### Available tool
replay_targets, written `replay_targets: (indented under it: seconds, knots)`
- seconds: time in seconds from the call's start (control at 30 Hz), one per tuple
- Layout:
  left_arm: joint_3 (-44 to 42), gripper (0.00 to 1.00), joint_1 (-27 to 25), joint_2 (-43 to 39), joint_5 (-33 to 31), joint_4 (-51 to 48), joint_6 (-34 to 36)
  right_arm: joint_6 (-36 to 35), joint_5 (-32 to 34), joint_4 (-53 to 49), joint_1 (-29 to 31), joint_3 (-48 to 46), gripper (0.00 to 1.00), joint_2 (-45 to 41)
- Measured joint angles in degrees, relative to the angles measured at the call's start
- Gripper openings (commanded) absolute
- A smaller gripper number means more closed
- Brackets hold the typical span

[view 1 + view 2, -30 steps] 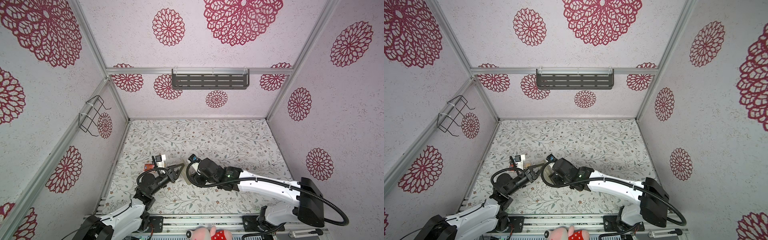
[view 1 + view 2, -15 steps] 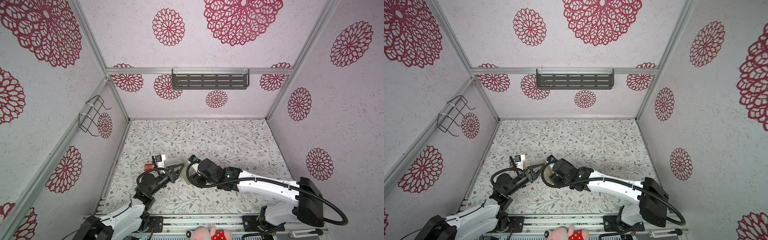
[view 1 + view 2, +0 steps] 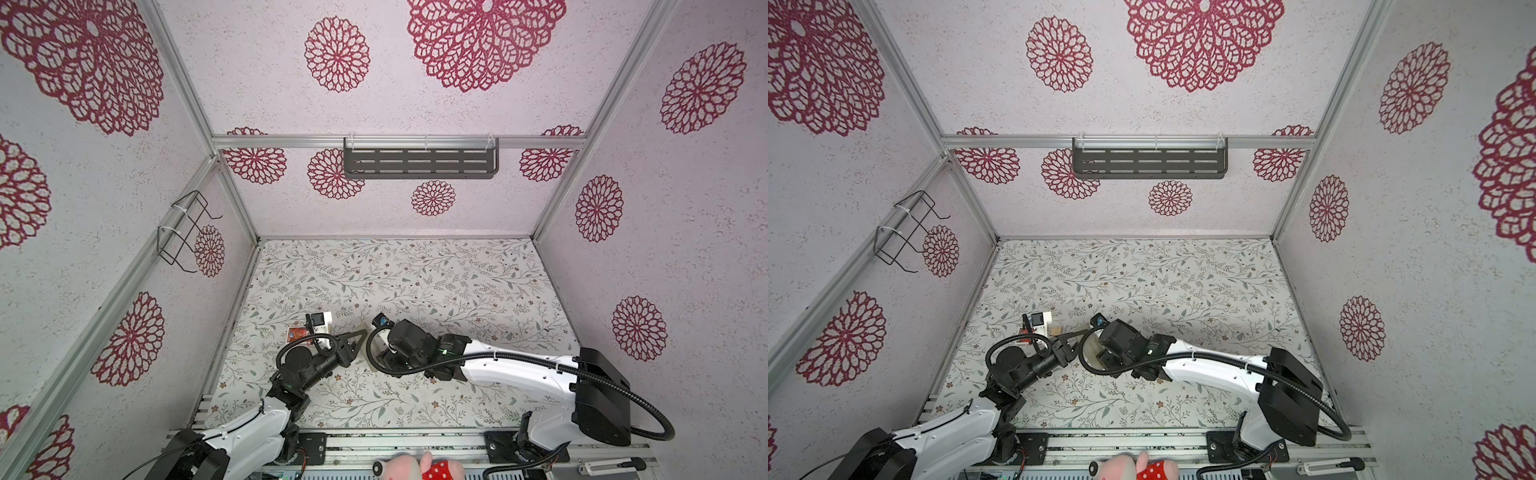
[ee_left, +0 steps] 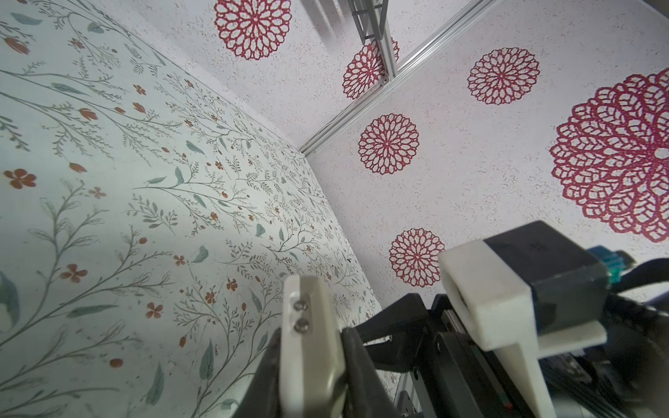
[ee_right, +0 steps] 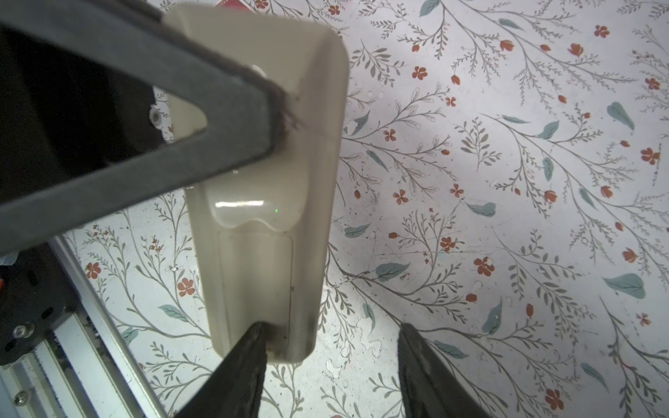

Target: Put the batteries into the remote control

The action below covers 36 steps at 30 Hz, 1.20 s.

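The remote control [image 5: 260, 253] hangs above the floral table with its beige-grey back and battery cover showing in the right wrist view. My left gripper [image 4: 311, 340] is shut on its upper part, one black finger [image 5: 144, 126] lying across it. My right gripper [image 5: 333, 325] is open; one fingertip touches the remote's lower end by the cover, the other stands apart over bare table. In both top views the two grippers meet at the front left of the table, with the remote [image 3: 371, 351] [image 3: 1090, 349] between them. The batteries are out of view.
A red card box [image 3: 297, 333] and a small tan block [image 3: 1054, 330] lie just behind the left wrist. A grey shelf [image 3: 419, 163] hangs on the back wall and a wire basket [image 3: 185, 232] on the left wall. A pink plush toy [image 3: 419, 469] sits at the front rail.
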Motion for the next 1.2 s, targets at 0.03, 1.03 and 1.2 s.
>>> replay_targets:
  seconds: [0.03,1.03,1.2]
  knots:
    - [0.0,0.0,0.0,0.0,-0.04,0.0,0.09,0.0,0.0,-0.13,0.0,0.11,0.59,0.04]
    - [2.75,0.0,-0.09,-4.55,-6.05,-5.01,-1.73,0.11,-1.66,12.7,-0.09,-2.71,0.81,-1.01]
    - [2.75,0.0,-0.13,-4.55,-6.32,-5.01,-2.23,0.07,-1.64,13.94,-0.09,-2.71,0.78,0.68]
